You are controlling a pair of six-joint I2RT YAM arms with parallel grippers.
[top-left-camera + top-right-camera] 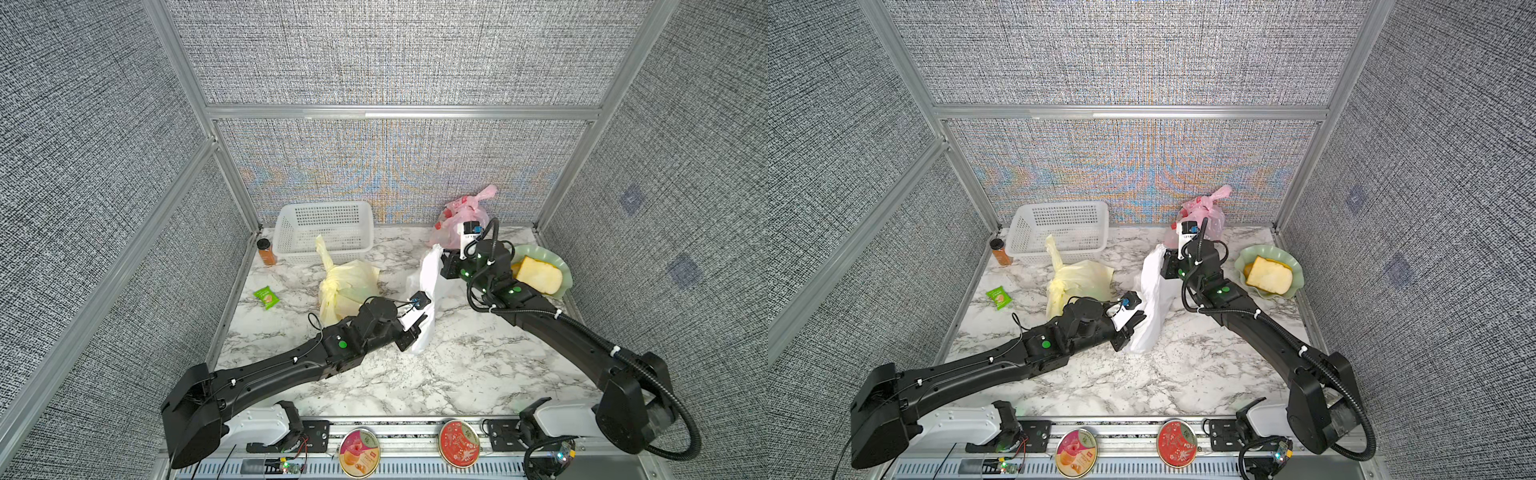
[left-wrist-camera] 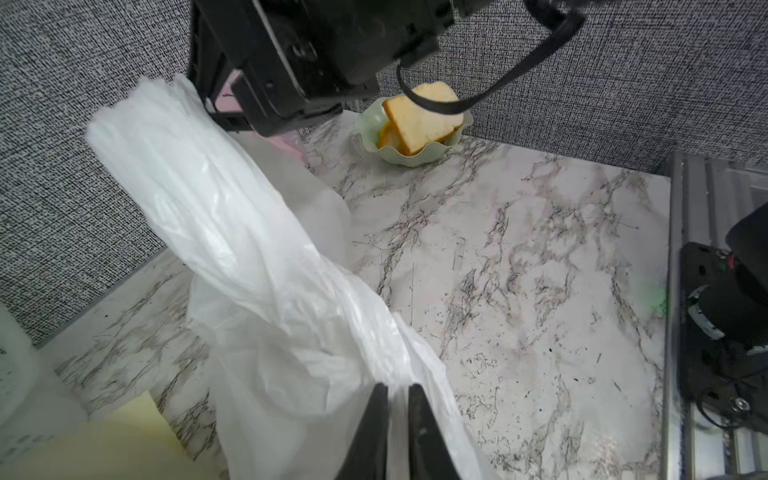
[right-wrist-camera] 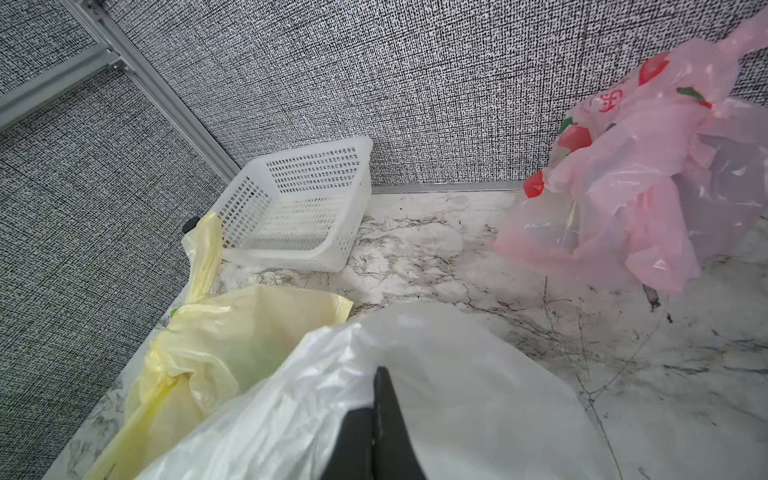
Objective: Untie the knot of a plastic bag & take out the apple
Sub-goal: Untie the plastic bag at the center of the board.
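Observation:
A white plastic bag (image 1: 428, 291) (image 1: 1152, 299) hangs stretched between both grippers above the marble table, its lower end near the tabletop. My left gripper (image 1: 417, 328) (image 2: 398, 388) is shut on the bag's lower part, with white film pinched between the two black fingers. At the bag's upper end my right gripper (image 1: 442, 257) (image 3: 380, 374) is shut on the film, and the bag (image 3: 457, 395) billows around its fingers. In the left wrist view the bag (image 2: 249, 249) rises toward the right gripper. No knot shows on the white bag. The apple is out of view.
A knotted yellow bag (image 1: 345, 286) lies left of the white one and a pink bag (image 1: 461, 216) stands at the back wall. A white basket (image 1: 324, 205), a spice bottle (image 1: 266, 251), a green packet (image 1: 266, 297) and a green plate (image 1: 536, 250) with bread share the table.

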